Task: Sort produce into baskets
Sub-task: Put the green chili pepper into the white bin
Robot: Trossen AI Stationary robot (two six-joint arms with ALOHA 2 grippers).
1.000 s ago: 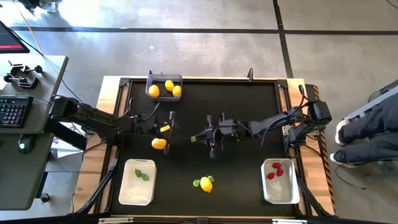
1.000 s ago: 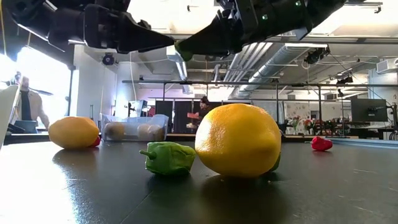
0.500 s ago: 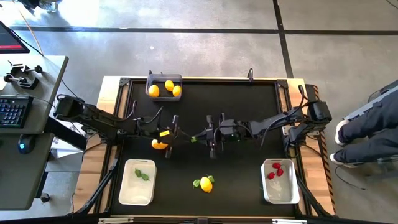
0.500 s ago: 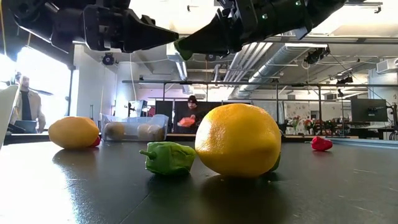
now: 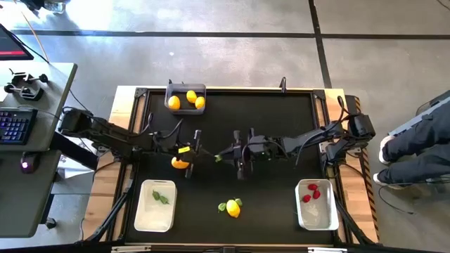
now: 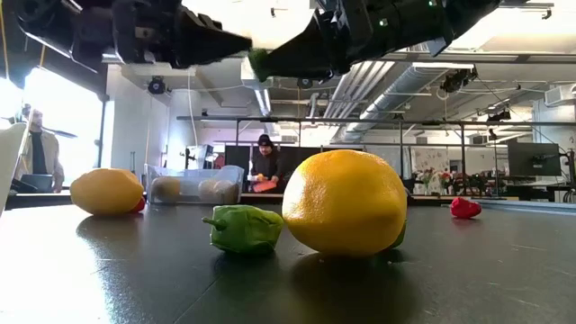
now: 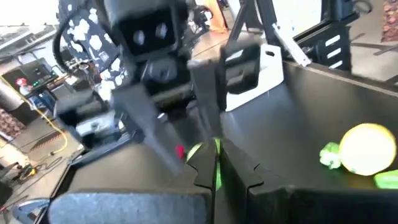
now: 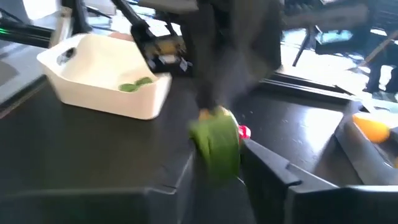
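Left gripper closed on green piece | right gripper loosening | lemon beneath

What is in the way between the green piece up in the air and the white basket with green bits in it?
Nothing I can see. The left tool holds the green piece high above the table. A yellow fruit lies near the way to the white basket, but much lower, on the table.

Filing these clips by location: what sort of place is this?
Probably a robotics lab or workshop: concrete floor, a desk with a keyboard beside the table, exposed ceiling ducts above.
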